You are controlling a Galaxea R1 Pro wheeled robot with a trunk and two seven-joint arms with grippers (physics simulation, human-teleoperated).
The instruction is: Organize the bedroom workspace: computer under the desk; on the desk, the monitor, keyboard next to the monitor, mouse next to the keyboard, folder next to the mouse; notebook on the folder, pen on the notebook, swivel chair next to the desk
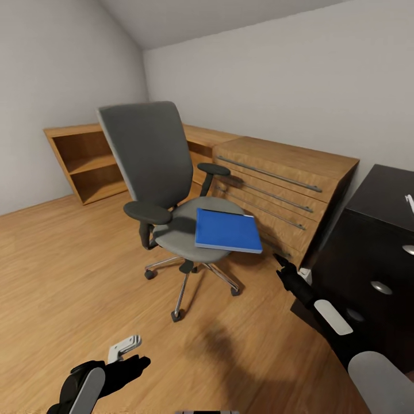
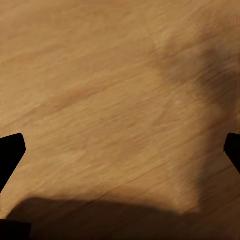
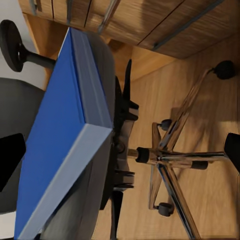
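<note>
Wood floor (image 1: 69,276), grey walls (image 1: 276,92), oak drawers (image 1: 282,184) (w/ bar handles)

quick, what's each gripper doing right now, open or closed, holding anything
Left gripper: open, empty, over the wood floor.
Right gripper: open, empty, aimed toward the blue folder.

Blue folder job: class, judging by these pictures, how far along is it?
Nothing looks done yet. The flat blue folder lies on the grey swivel chair seat. The right gripper, empty and open, reaches toward it; the left gripper hangs over wooden floor. Lifting and placing the folder remain.
</note>
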